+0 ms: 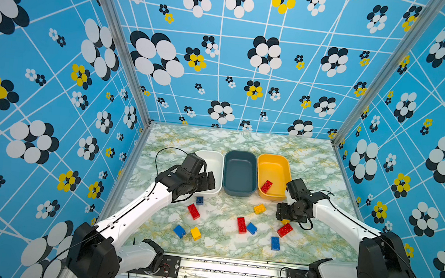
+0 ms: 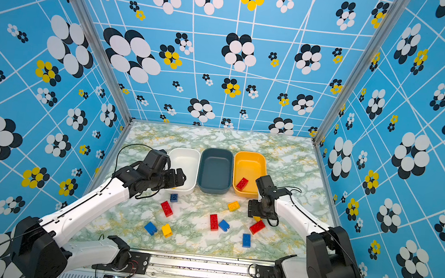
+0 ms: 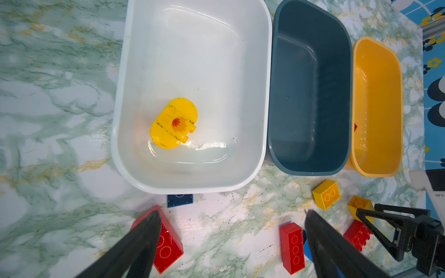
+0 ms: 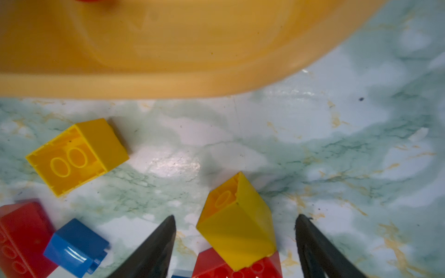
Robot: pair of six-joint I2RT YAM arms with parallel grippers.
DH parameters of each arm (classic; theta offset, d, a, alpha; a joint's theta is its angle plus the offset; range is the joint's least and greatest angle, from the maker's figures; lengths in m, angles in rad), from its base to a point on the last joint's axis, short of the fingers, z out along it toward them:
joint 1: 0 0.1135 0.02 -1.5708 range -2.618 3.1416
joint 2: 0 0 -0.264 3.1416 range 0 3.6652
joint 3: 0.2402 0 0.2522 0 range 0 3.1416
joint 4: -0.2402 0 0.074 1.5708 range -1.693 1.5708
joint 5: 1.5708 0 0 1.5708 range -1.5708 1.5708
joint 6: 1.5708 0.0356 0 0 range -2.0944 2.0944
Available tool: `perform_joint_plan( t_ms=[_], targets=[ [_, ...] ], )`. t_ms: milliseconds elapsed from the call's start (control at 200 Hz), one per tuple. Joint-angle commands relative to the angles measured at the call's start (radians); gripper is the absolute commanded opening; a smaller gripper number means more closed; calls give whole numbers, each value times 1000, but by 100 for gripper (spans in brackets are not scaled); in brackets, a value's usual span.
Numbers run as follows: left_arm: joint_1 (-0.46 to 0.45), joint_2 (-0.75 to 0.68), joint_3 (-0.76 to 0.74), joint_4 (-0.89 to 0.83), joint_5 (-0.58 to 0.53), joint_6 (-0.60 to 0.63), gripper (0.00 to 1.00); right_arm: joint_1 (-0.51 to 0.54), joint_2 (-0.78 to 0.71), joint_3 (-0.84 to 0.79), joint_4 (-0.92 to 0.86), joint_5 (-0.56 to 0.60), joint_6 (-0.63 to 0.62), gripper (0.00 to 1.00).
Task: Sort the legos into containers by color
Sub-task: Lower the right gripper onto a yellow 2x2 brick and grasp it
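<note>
Legos, small studded plastic bricks in red, blue and yellow: mostly loose on the green-veined marble-look tabletop (image 1: 215,141), in front of three shallow plastic tubs set side by side, the white tub (image 1: 215,156), the dark slate tub (image 1: 240,175) and the yellow-orange tub (image 1: 275,165). Already inside: a red oblong brick (image 1: 266,186) in the yellow-orange tub and a yellow rounded brick with a flame print (image 3: 173,122) on its side in the white tub; nothing in the dark slate tub.

Probably light, hard and rigid, smooth-walled and so a little slippery; hardly fragile. Best pinched across two flat opposite walls, clear of studs and corners.

Right gripper (image 4: 236,216): jaws apart, straddling a yellow near-cube brick (image 4: 237,228) with a gap on either side, nothing held. Tilted target, propped on a red studded brick (image 4: 212,264); likely to twist or skid under an uneven squeeze, and to drag the red one along. Near it but apart: a yellow brick lying hollow side up (image 4: 77,156) and a blue near-cube brick (image 4: 77,248). Yellow-orange tub wall close ahead, to be cleared on any lift.

Left gripper (image 3: 232,211): wide open, empty, hovering by the near end of the white tub. Below: a small dark blue brick (image 3: 180,200) just beside that tub's wall, partly hidden by the rim in the left wrist view and awkward for a jaw on the tub side, and a long red brick (image 3: 166,240) near it.
</note>
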Motion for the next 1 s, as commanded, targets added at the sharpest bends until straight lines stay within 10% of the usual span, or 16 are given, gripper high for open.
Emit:
perform_joint_plan(
  t_ms=[0,994],
  targets=[
    [-7,-27,-19,-28,0,-7,95,21,-2,-20,2,23,9,78],
    [-8,-69,-37,-46,11,2,98,119,103,49,-22,114,60,58]
  ],
)
